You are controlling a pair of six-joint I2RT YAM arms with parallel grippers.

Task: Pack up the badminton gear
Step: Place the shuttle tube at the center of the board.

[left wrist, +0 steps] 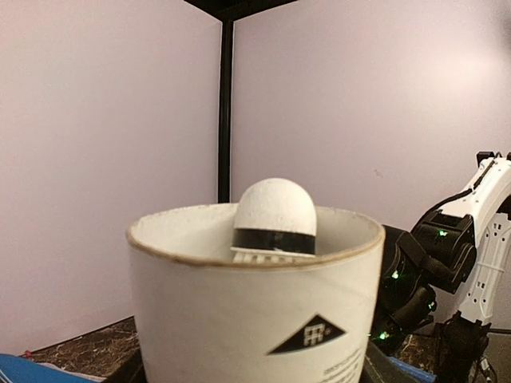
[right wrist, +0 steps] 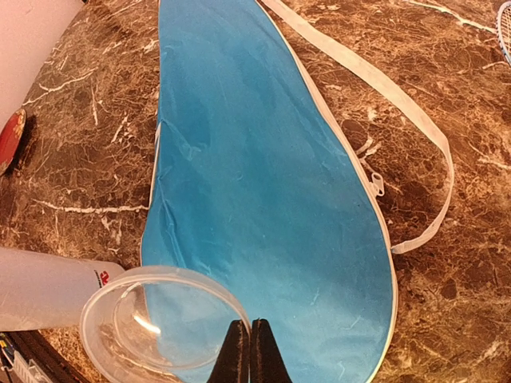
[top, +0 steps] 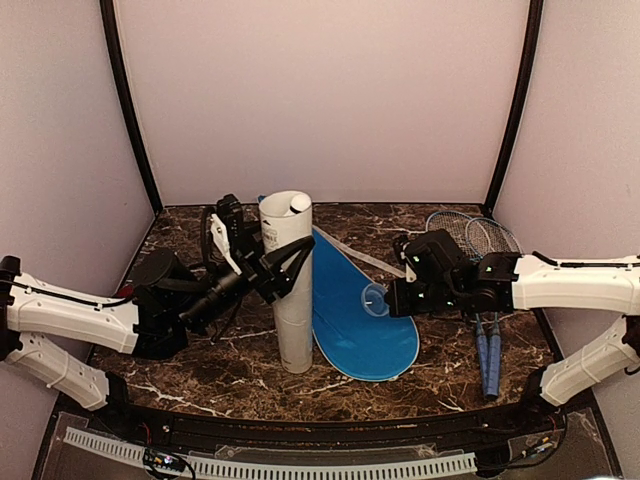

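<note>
blue cover [top: 360, 325] lay flat mid-bench toward the near edge, unfilled. rackets [top: 482, 300] lay by the right edge. left gripper [top: 288, 262] clasped the tube [top: 293, 325] upright beside the cover's left side, probably steadying it for capping. right gripper [right wrist: 246, 335] pinched the clear lid [right wrist: 160, 319] above the cover. shuttlecock [left wrist: 275, 215] sat at the tube's mouth.

Both arms [top: 575, 283] are white-shelled with black joints and cables.

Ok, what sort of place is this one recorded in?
Probably an enclosed robot test booth, not a home or court: plain pale walls joined by black posts, a marble-patterned table, and a left arm and right arm mounted at its near edge.
</note>
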